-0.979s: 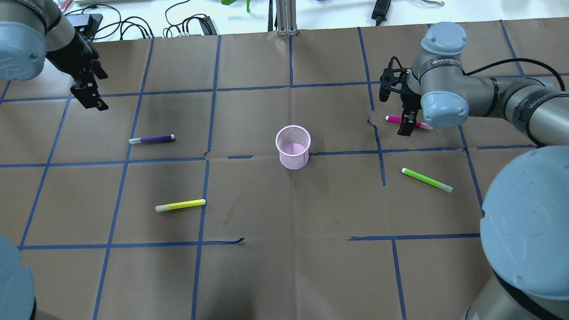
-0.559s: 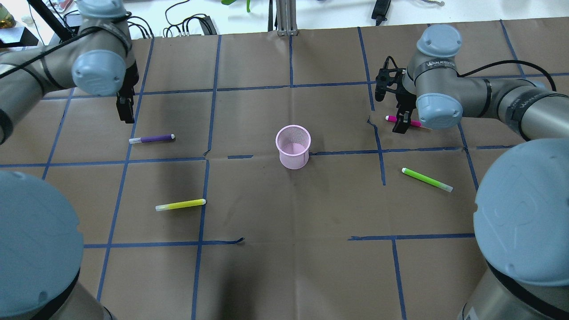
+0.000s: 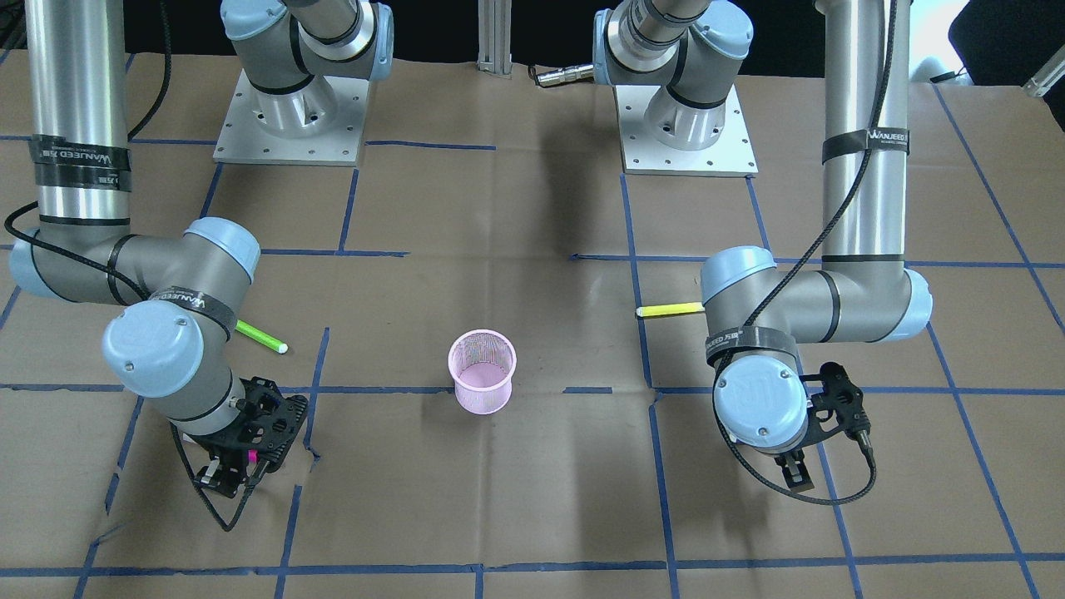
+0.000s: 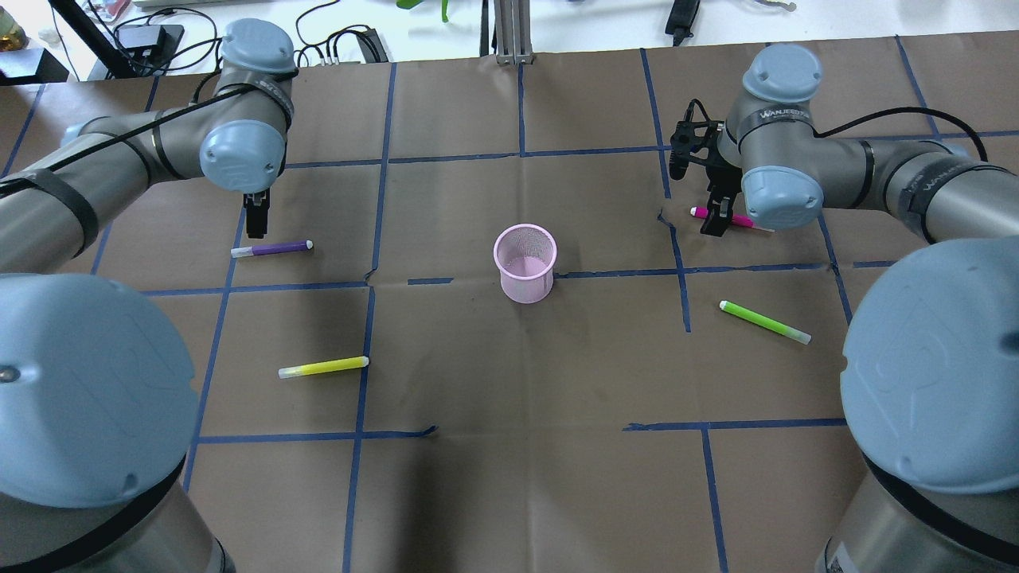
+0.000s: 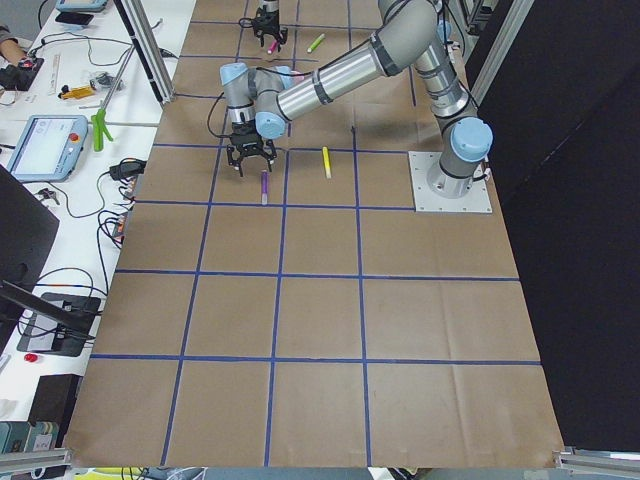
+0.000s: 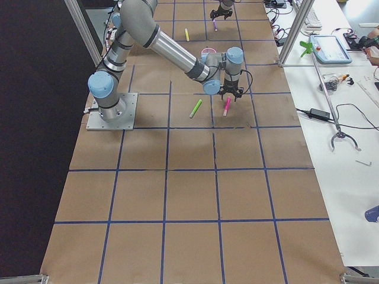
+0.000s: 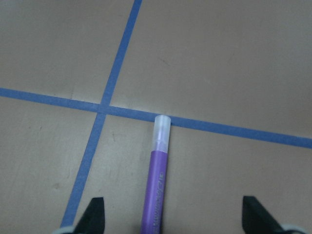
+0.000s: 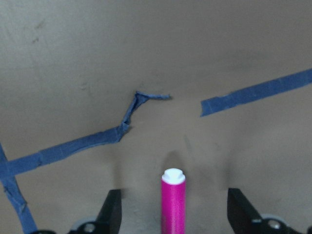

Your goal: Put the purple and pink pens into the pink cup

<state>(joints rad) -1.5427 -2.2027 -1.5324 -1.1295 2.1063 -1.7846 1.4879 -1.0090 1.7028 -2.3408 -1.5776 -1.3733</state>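
Note:
The pink mesh cup [image 4: 524, 263] stands upright at the table's middle. The purple pen [image 4: 272, 248] lies flat to its left. My left gripper [image 4: 255, 219] hovers over the pen's white-capped end, and in the left wrist view the pen [image 7: 158, 185] lies between the open fingertips [image 7: 95, 214]. The pink pen [image 4: 698, 212] lies flat to the cup's right, partly under my right wrist. My right gripper [image 4: 716, 219] is open and straddles it. In the right wrist view the pink pen [image 8: 173, 204] lies between the open fingers [image 8: 112, 209].
A yellow pen [image 4: 322, 367] lies at front left and a green pen [image 4: 764, 321] at front right. Brown paper with blue tape lines [image 4: 521, 151] covers the table. Cables lie along the far edge [image 4: 318, 40].
My left arm has swung in from the far left and brought its gripper over the purple pen. My right gripper has shifted slightly left over the pink pen. No pen has moved.

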